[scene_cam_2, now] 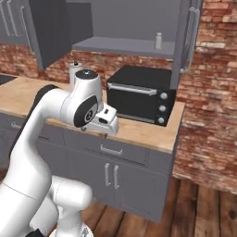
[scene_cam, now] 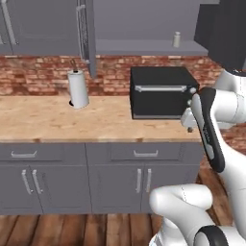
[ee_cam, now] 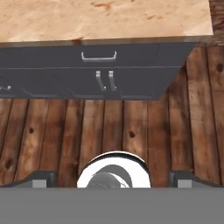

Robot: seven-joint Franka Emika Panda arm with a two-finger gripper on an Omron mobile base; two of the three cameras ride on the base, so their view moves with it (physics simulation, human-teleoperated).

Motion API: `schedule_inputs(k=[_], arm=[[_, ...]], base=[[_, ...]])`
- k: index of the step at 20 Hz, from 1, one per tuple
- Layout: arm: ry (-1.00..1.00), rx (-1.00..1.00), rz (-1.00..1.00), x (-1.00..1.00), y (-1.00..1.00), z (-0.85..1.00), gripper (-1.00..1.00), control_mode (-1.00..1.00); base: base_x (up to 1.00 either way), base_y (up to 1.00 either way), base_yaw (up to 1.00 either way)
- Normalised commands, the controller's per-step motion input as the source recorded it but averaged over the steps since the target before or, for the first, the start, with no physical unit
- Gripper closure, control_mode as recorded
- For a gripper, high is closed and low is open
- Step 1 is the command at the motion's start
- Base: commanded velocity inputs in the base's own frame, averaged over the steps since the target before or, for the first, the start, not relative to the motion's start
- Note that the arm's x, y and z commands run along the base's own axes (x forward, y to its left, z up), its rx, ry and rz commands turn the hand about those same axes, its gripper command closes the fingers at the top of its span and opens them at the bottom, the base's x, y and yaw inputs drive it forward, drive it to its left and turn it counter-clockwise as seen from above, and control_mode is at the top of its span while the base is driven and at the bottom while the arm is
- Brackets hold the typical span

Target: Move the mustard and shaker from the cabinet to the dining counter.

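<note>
The end effector (ee_cam: 112, 177) hangs wide open and empty over the floor; one shaker (scene_cam: 177, 39) stands in the cabinet (scene_cam: 144, 47).

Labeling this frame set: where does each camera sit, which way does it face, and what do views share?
Left base view: behind the arm, on its left, facing the open cabinet, shaker on its shelf, oven, paper towel roll; arm at lower right.
Right base view: behind the arm, on its right, same scene; arm rises at lower left, hand in front of the counter.
Hand view: on the hand, looking down at the wood floor and drawer units; open fingertips at bottom.
Shared: both base views show cabinet, shaker, oven, roll.
</note>
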Motion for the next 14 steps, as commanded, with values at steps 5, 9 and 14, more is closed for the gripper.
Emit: schedule_inputs(k=[5, 9, 14], arm=[[0.00, 0.00, 0.00, 0.00, 0.00, 0.00, -1.00, 1.00], [0.00, 0.00, 0.00, 0.00, 0.00, 0.00, -1.00, 1.00], [0.00, 0.00, 0.00, 0.00, 0.00, 0.00, -1.00, 1.00]], base=[[0.72, 0.34, -0.32], [0.68, 0.31, -0.02], [0.59, 0.18, 0.00]])
